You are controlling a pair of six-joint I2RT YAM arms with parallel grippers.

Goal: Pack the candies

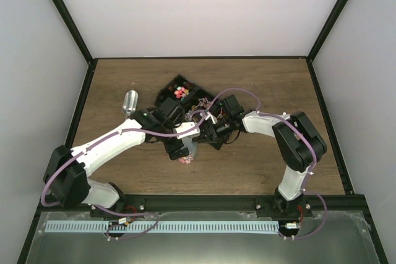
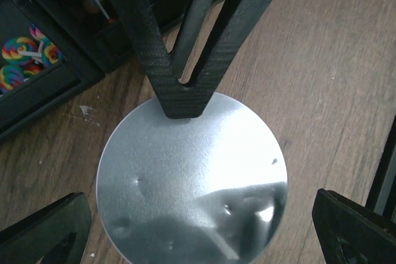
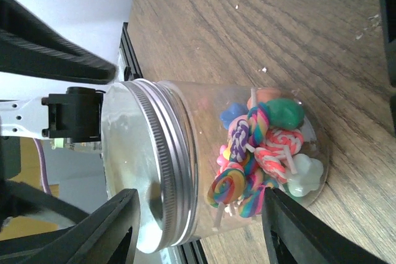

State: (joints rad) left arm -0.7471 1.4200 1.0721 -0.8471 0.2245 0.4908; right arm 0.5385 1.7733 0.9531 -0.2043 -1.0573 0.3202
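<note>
A clear round jar (image 1: 187, 153) stands upright on the wooden table with its silver lid (image 2: 185, 171) on. In the right wrist view the jar (image 3: 204, 122) holds several candies (image 3: 266, 146): swirled lollipops plus green, blue and pale pieces. My left gripper (image 2: 198, 205) hangs above the lid, open, with a finger (image 2: 43, 233) on each side of it. My right gripper (image 3: 201, 199) is open at the jar's side, one finger (image 3: 117, 227) by the lid, the other by the base. Its dark finger (image 2: 185, 60) overlaps the lid's far edge. More candies (image 1: 180, 91) lie in a black tray (image 1: 162, 94).
The black tray (image 2: 55, 88) sits just behind the jar and holds rainbow lollipops (image 2: 18, 60). A metal scoop (image 1: 129, 102) lies on the table left of the tray. Both arms meet at the table's middle. Dark frame rails edge the table.
</note>
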